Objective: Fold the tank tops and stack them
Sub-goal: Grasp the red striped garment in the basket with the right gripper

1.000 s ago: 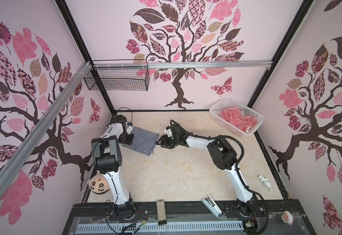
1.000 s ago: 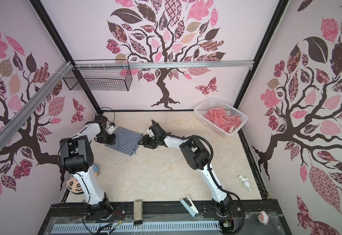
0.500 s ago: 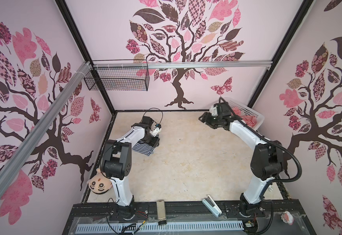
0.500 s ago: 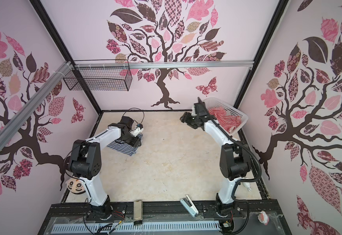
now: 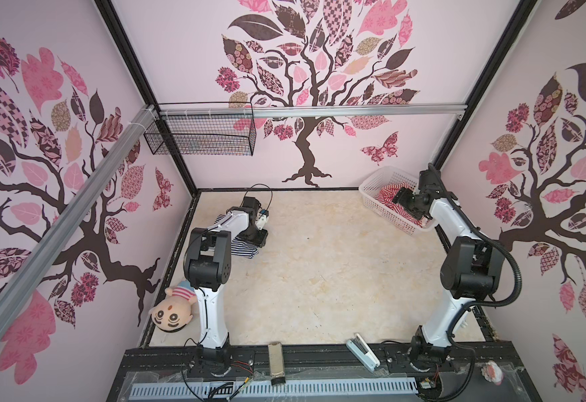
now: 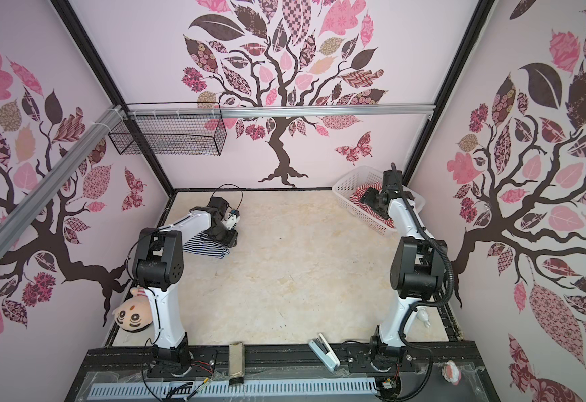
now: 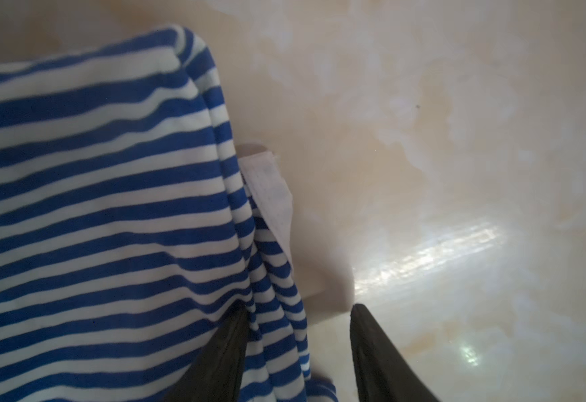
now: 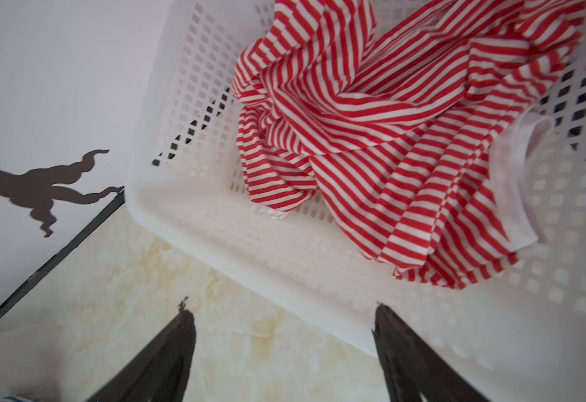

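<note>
I have my left gripper [image 5: 257, 240] low, left of centre in both top views, jaws half apart; my right gripper [image 5: 408, 209] sits upper right, jaws wide.

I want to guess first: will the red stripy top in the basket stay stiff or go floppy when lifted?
Probably floppy: the red striped top lies crumpled in soft folds in the white basket. It would likely dangle and stretch out. It looks thin, so probably light.

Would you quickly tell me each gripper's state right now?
Left gripper: open, edge of the navy-and-white top between the jaws, unclamped.
Right gripper: open, empty, at the basket holding the red-and-white top.
</note>
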You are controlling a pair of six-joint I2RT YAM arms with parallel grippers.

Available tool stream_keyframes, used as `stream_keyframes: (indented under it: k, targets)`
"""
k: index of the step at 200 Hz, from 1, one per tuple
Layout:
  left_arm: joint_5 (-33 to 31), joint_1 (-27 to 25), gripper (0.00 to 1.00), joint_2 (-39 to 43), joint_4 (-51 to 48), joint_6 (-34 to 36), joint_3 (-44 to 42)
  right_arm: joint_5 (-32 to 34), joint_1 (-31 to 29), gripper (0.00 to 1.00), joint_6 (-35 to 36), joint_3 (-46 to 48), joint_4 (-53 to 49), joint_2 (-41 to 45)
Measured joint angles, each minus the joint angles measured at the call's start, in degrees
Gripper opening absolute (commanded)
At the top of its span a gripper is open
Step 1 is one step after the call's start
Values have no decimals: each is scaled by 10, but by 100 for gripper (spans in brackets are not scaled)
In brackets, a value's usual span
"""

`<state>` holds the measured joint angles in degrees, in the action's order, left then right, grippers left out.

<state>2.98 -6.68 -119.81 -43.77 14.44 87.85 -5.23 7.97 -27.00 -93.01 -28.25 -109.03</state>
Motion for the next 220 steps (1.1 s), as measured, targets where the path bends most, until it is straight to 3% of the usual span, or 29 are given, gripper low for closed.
stream_keyframes:
  k: [58,85,107,131,174,220]
  targets:
    - [1,24,52,13,-18,-8,-5,91,12,84,23,-118,-51,-110]
    - [17,6,52,80,-22,-7,-52,113,16,85,29,-143,-70,-145]
    - [39,-10,52,143,-23,-8,-83,127,18,94,32,-157,-81,-167]
    - [61,-27,52,196,-21,-8,-123,135,23,98,32,-240,-109,-222]
    - [77,-37,52,244,-29,-9,-195,156,35,98,32,-428,-152,-340]
    - [78,-36,52,273,-33,-12,-228,155,46,92,30,-508,-183,-421]
